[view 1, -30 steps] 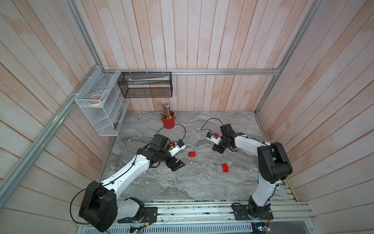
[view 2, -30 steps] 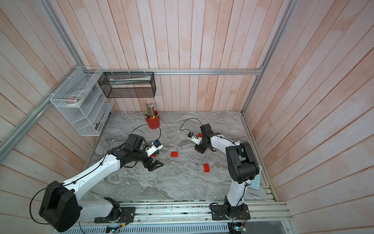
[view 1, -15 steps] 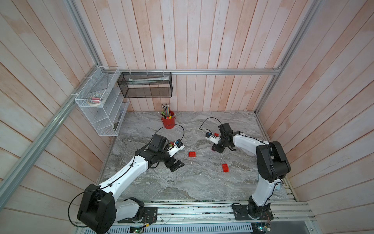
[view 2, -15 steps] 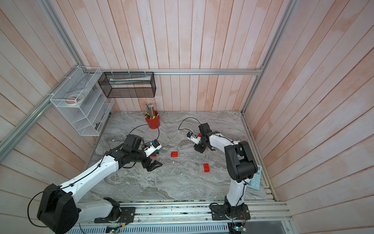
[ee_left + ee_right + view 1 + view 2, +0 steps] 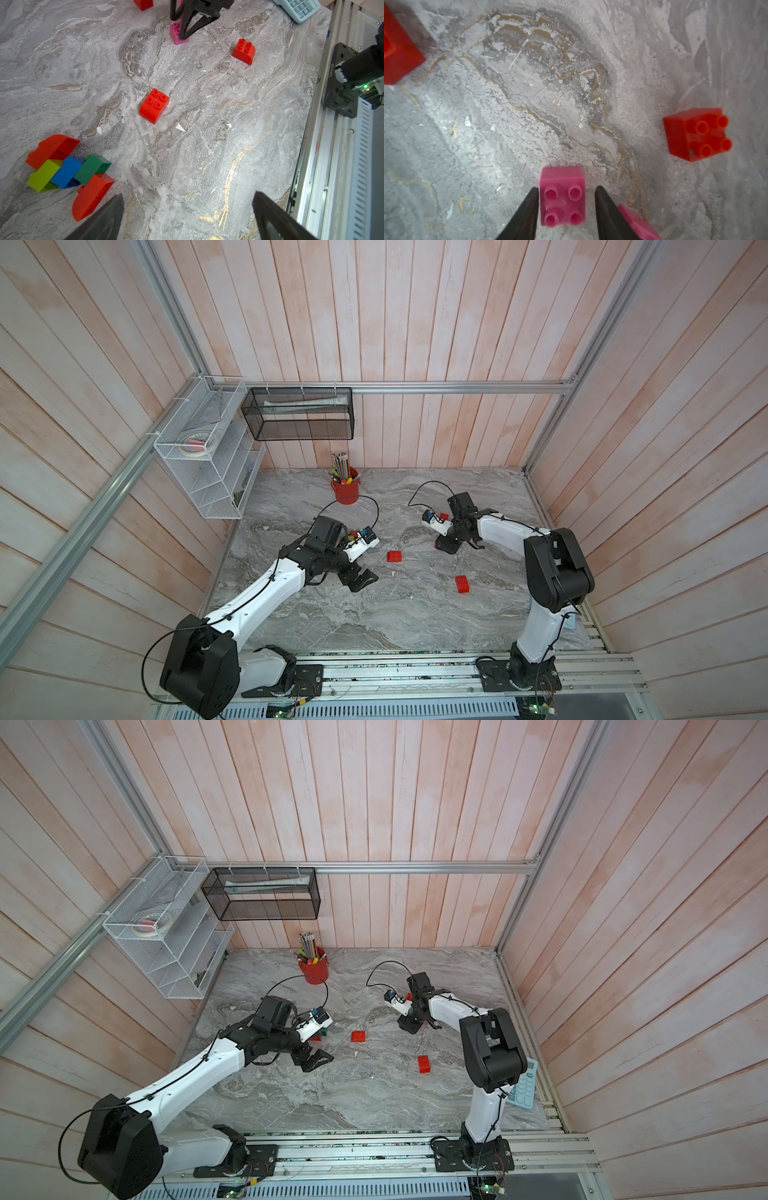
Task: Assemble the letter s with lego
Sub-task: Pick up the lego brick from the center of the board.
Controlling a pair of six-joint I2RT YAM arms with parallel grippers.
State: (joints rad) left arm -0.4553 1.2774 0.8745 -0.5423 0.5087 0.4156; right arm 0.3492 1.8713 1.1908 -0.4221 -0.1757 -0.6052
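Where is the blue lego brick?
In the left wrist view, the blue brick sits between the lime green brick and the dark green brick, on the robot's left.

Left arm (image 5: 262, 591), right arm (image 5: 496, 531): white shells, black joints, black base plates (image 5: 490, 674), thin black cables (image 5: 432, 482) looped at wrists

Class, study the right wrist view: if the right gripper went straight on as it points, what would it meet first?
Probably the pink brick between the open fingers of the right gripper, then the marble tabletop; depth is unclear.
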